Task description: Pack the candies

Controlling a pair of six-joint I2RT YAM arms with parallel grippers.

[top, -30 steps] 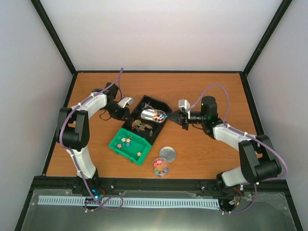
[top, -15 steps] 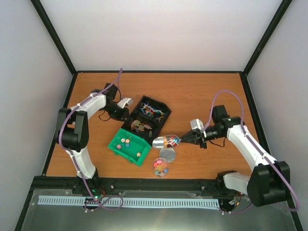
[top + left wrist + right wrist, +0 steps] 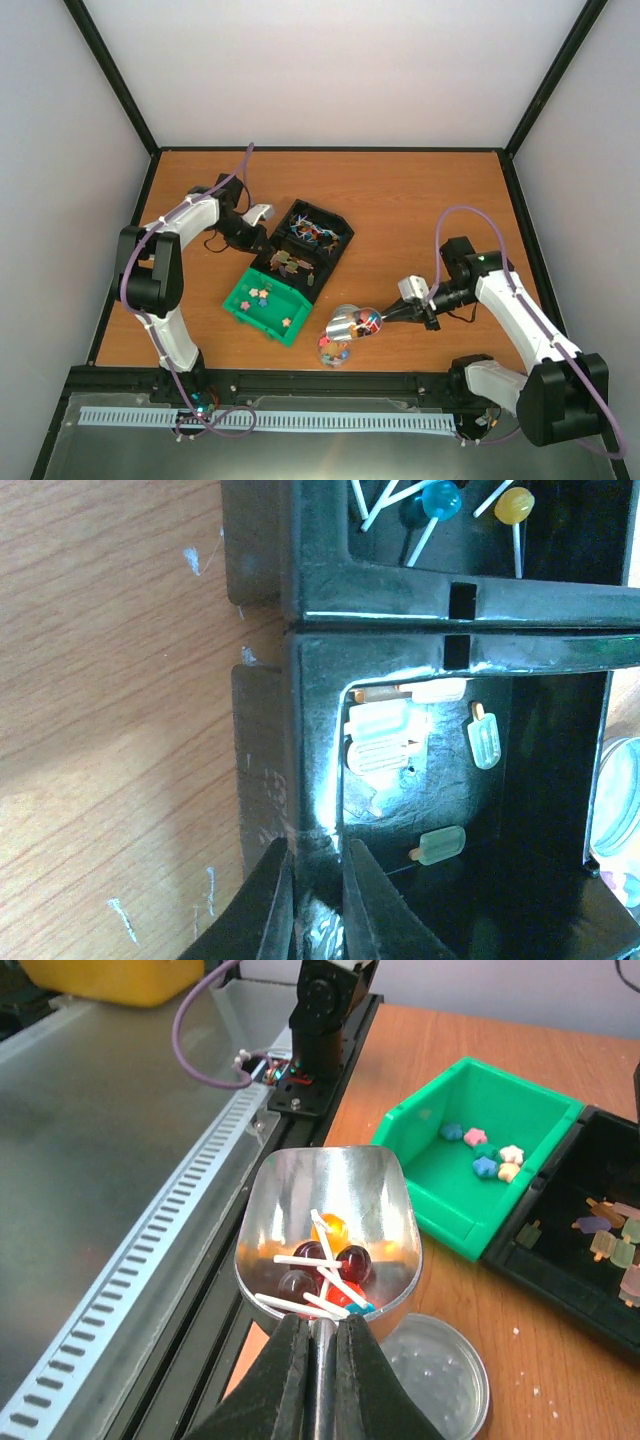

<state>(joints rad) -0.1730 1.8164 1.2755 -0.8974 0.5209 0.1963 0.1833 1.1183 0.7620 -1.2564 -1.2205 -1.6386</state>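
Several tiny multicoloured star-shaped candies (image 3: 486, 1166)

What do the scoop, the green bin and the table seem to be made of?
The scoop looks like polished metal: shiny silver with bright reflections. The green bin is likely plastic, smooth and slightly glossy, one even colour. The table is wood or wood-look laminate, matt; grain lines show.

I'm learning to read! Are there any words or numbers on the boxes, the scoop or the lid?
None: no word, number or sign can be read in any view. The green plastic bin, the black plastic tray, the shiny silver metal scoop and the round silver lid all look plain.
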